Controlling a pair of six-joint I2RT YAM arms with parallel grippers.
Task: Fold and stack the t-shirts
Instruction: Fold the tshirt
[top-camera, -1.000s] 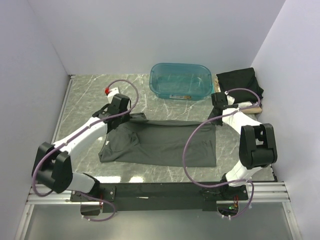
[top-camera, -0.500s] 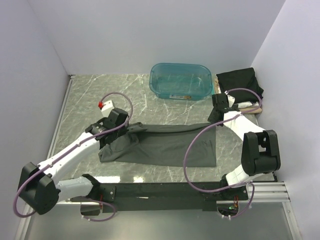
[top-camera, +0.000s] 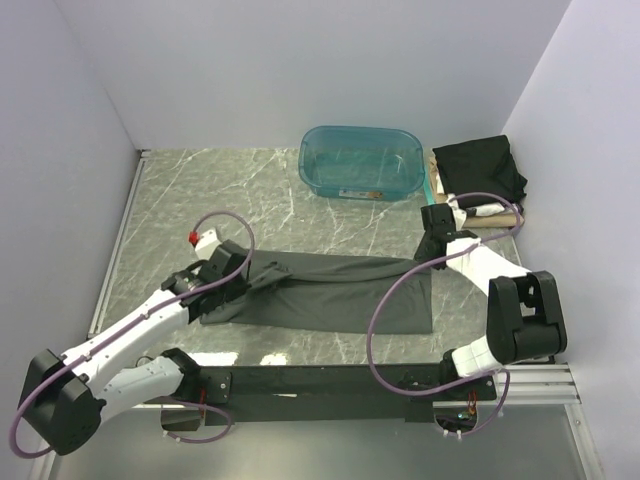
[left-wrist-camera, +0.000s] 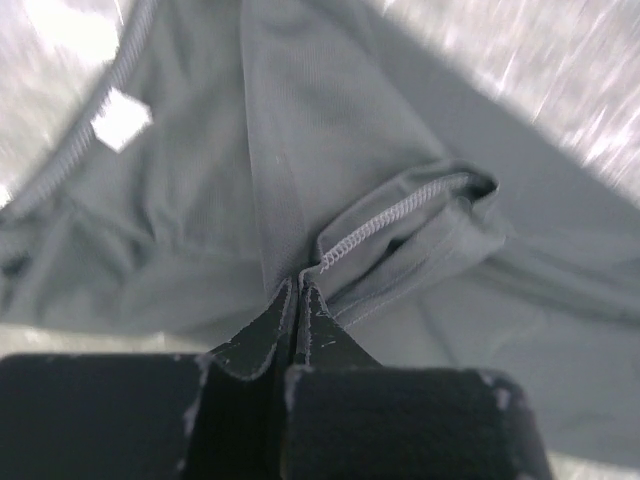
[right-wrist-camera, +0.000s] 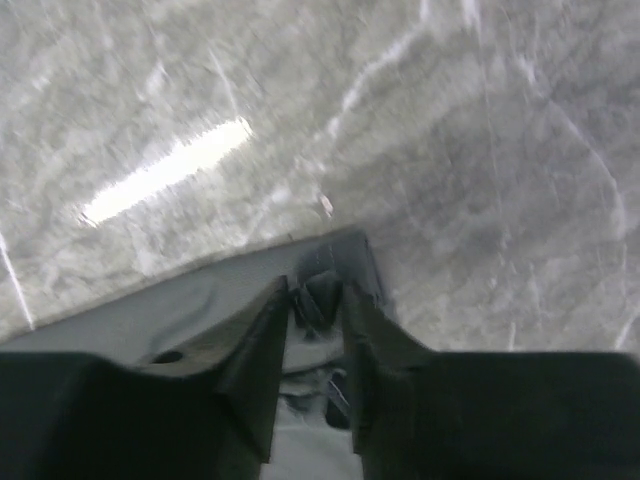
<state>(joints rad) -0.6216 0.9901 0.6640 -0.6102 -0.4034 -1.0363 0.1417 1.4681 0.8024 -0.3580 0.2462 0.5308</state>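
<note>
A dark charcoal-grey t-shirt (top-camera: 330, 290) lies across the middle of the table, its far edge lifted and drawn toward the near side. My left gripper (top-camera: 243, 268) is shut on the shirt's far left edge, pinching a stitched hem (left-wrist-camera: 390, 215) between its fingertips. My right gripper (top-camera: 432, 252) is opening at the shirt's far right corner (right-wrist-camera: 330, 270), bunched between its jaws. A black t-shirt (top-camera: 480, 165) lies folded at the far right on tan and white ones (top-camera: 490, 212).
A translucent teal tub (top-camera: 362, 162) stands at the back centre. White walls close in the marble table (top-camera: 200, 190) on three sides. Purple cables loop over both arms.
Both grippers have pulled the shirt's far edge toward the near side, folding it over itself. The left arm has drawn back and down; the right gripper has moved slightly nearer.
</note>
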